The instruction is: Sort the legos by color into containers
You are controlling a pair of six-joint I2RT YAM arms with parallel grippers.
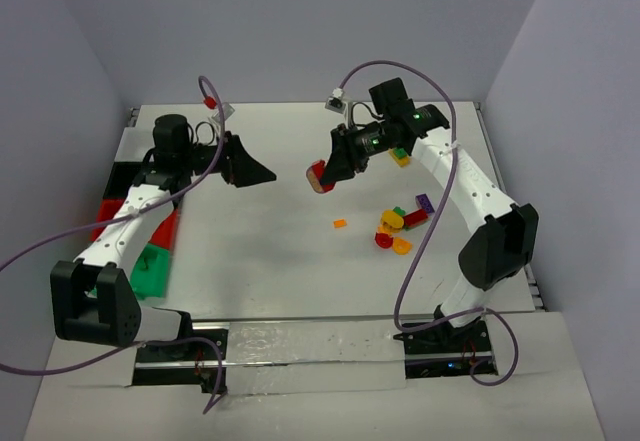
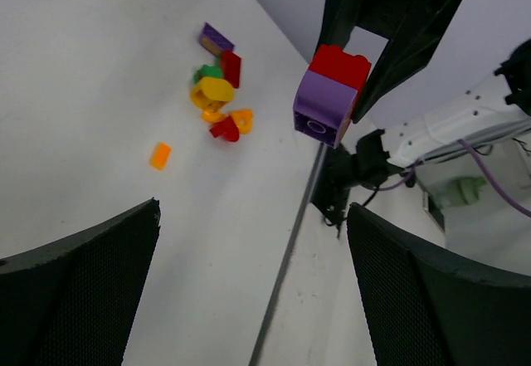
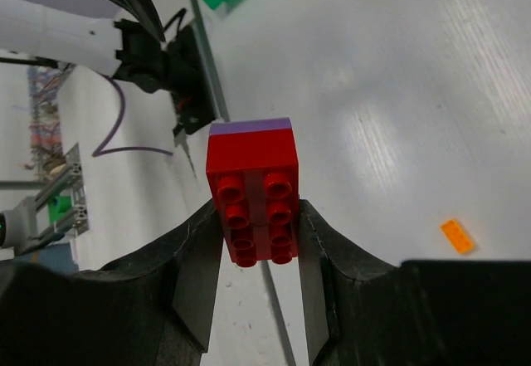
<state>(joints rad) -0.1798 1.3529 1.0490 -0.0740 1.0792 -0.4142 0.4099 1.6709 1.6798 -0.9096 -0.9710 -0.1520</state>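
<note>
Between the black fingers of the right gripper (image 3: 257,212) sits a red plastic studded brick (image 3: 251,154) pressed onto a purple brick (image 2: 322,107). The jaws clamp it from both sides, in the air well to the left of the loose pile of small coloured plastic legos (image 1: 398,226). Farther left of that pile, the left gripper (image 2: 253,212) hangs with its jaws wide apart and nothing between them. Farthest from the pile stands the row of open plastic bins (image 1: 150,269), green, red and black; I cannot make out what they hold. Sorting looks early to me: the pile, a flat orange piece (image 1: 340,224) just left of it and a yellow-and-green piece (image 1: 400,157) behind it all lie on the white table (image 1: 260,261). The held stack joins two colours, so it likely needs pulling apart.
</note>
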